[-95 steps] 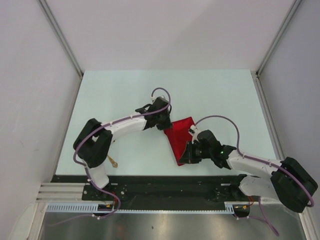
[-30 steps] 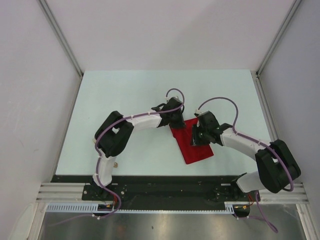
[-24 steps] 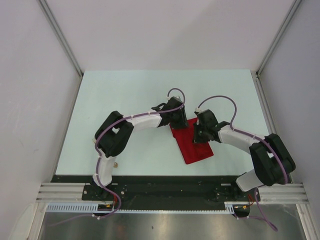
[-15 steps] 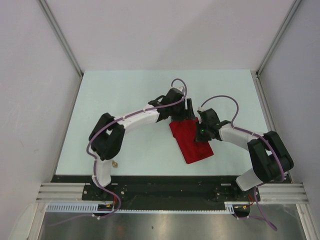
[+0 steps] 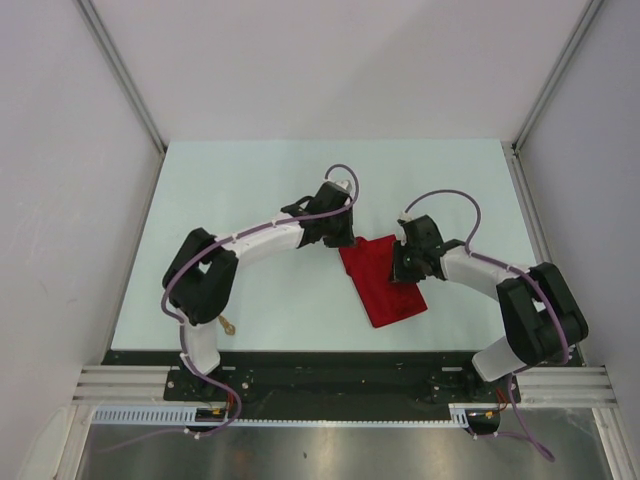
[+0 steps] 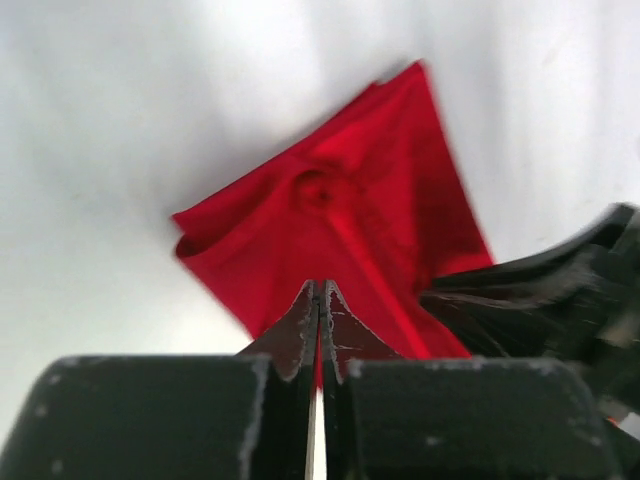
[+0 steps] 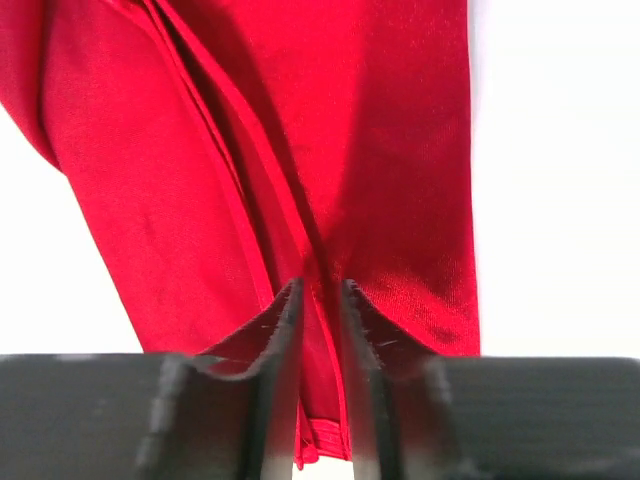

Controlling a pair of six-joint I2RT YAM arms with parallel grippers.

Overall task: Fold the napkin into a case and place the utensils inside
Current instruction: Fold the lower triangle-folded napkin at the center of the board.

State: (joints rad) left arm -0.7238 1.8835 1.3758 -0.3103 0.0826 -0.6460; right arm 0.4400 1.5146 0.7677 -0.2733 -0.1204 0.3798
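Observation:
The red napkin (image 5: 385, 285) lies folded into a narrow slanted shape on the table (image 5: 250, 190). My left gripper (image 5: 346, 240) is at the napkin's upper left corner. In the left wrist view its jaws (image 6: 320, 290) are shut tip to tip over the near edge of the napkin (image 6: 350, 200), with no cloth seen between them. My right gripper (image 5: 401, 267) rests on the napkin's upper right part. In the right wrist view its jaws (image 7: 320, 292) stand a narrow gap apart, and a fold of the napkin (image 7: 350, 150) runs through that gap. One gold utensil (image 5: 227, 324) lies by the left arm's base.
Grey walls and metal posts close in the table on three sides. The black rail (image 5: 330, 372) with both arm bases runs along the near edge. The right gripper's dark fingers (image 6: 560, 290) show at the right of the left wrist view.
The left gripper opened wide, pulled back to the left off the napkin's top edge and shut. The right gripper stayed on the napkin's right side, shut and then parted slightly. The napkin has moved a little to the right.

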